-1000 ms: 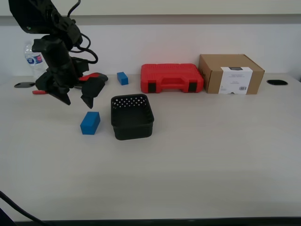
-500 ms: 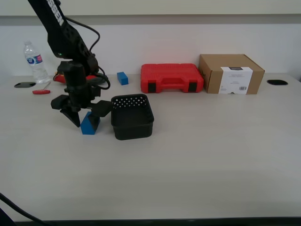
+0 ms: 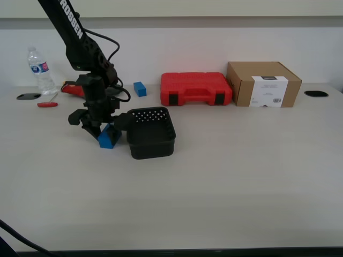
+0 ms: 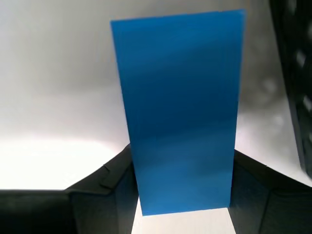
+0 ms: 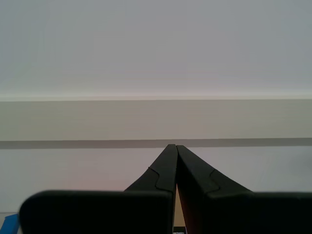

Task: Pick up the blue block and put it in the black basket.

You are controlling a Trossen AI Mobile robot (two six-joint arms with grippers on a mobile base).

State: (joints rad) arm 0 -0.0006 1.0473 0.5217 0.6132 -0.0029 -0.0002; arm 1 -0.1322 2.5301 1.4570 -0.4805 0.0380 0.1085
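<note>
My first gripper (image 3: 102, 130) is clamped on the blue block (image 3: 109, 137), fingers pressed to both its sides, block tilted just beside the black basket (image 3: 151, 140) on the table (image 3: 225, 182). Behind: a smaller blue block (image 3: 140, 89), a red tool case (image 3: 195, 88), a cardboard box (image 3: 263, 84) with an unreadable white label, a water bottle (image 3: 40, 70). The arm reads "ROSSEN". My second gripper (image 5: 174, 168) is closed tight, holding nothing, facing a wall.

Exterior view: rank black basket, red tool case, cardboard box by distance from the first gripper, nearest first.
From my first gripper:
1. Black basket, right beside it, toward the exterior view's right.
2. Red tool case, farther back near the wall.
3. Cardboard box, beyond the case, farthest right.
</note>
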